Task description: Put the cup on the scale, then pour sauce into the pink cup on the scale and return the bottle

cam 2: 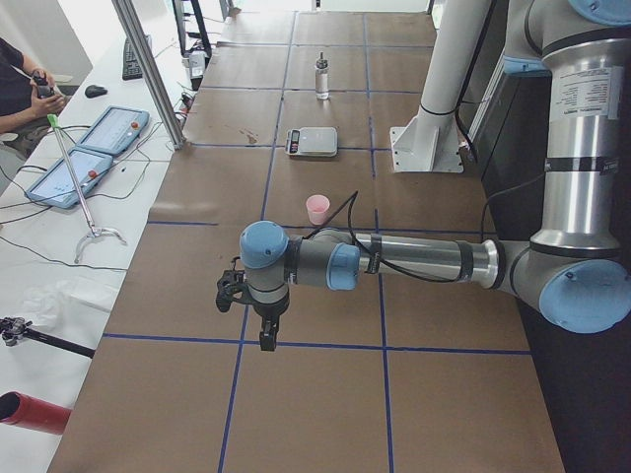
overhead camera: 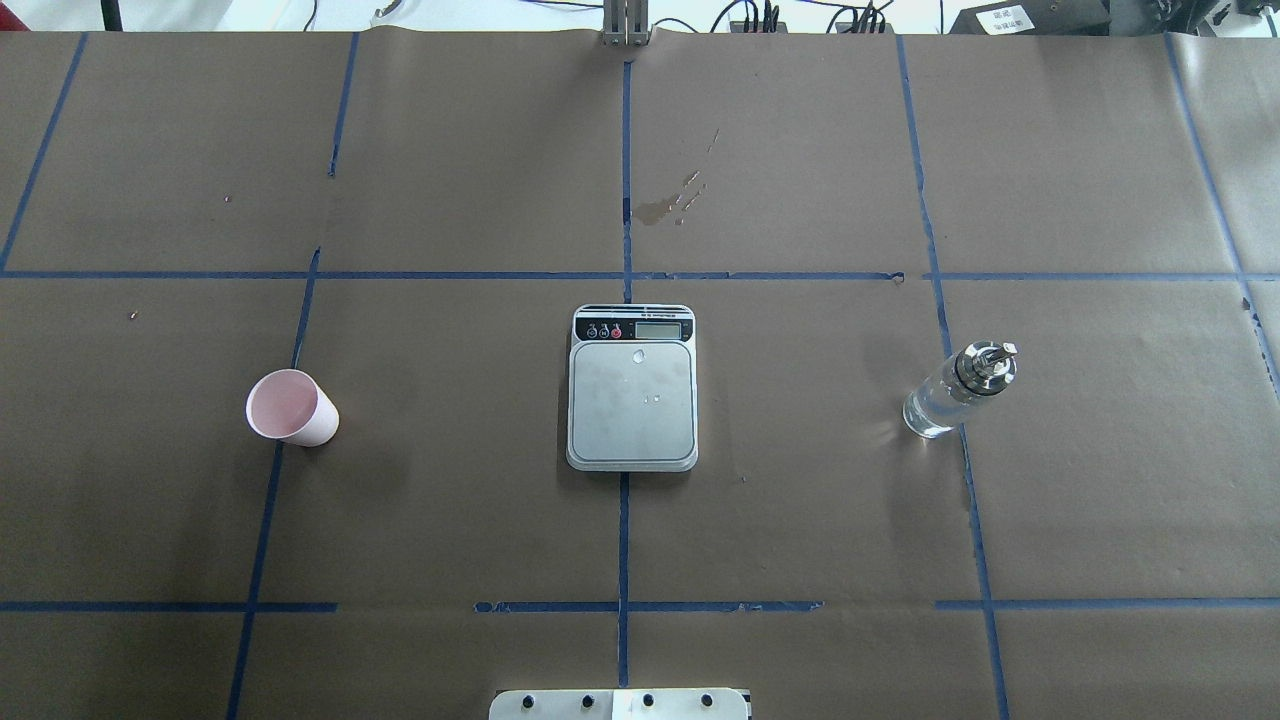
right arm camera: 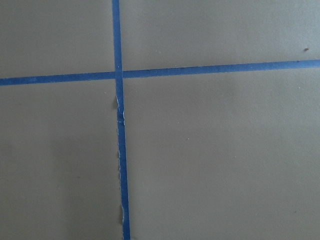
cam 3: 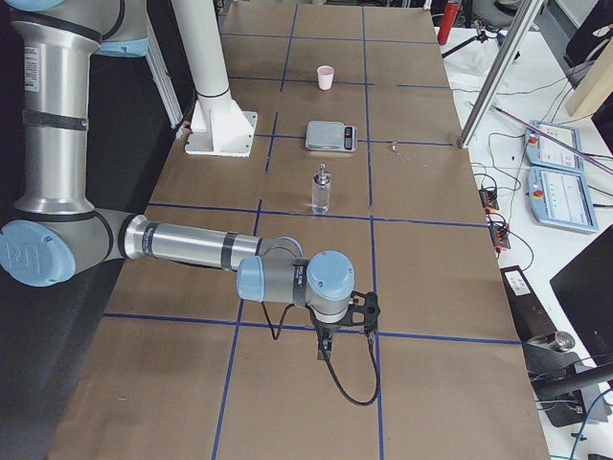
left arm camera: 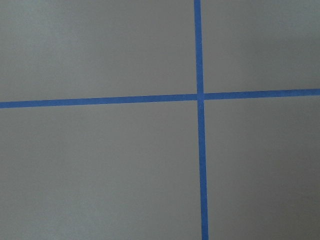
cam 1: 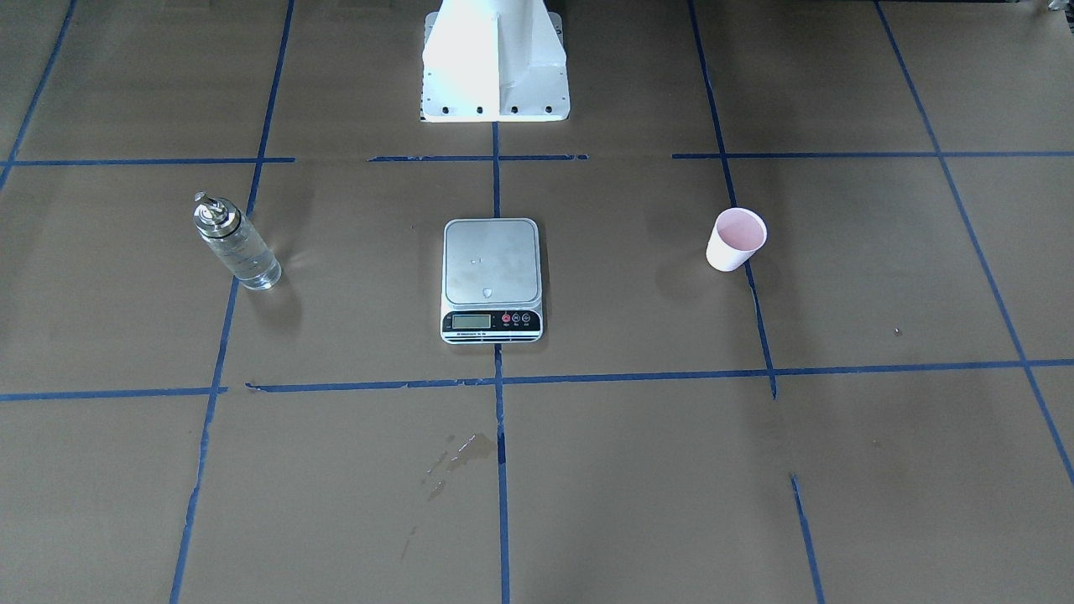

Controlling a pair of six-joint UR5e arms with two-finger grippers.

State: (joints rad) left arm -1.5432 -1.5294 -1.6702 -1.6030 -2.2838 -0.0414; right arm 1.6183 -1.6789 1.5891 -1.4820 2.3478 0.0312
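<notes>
Scale (overhead camera: pixel 632 410) lies mid-table (overhead camera: pixel 450 520), display away from my base. Cup (overhead camera: pixel 292 408) stands upright well off to my left; bottle (overhead camera: pixel 955 392) stands upright well off to my right, clear sauce (overhead camera: pixel 930 410) inside. My left claw (cam 2: pixel 266 340) and right claw (cam 3: pixel 323 347) hang above the table ends, well apart from all three; wide or narrow, I cannot tell.

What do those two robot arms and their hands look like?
The left arm and right arm are silver metal tubes linked by rounded pale blue joints. Each upright section bears a white printed label. A thin black cable loops loose near each wrist. The left hand and right hand are small and black.
</notes>
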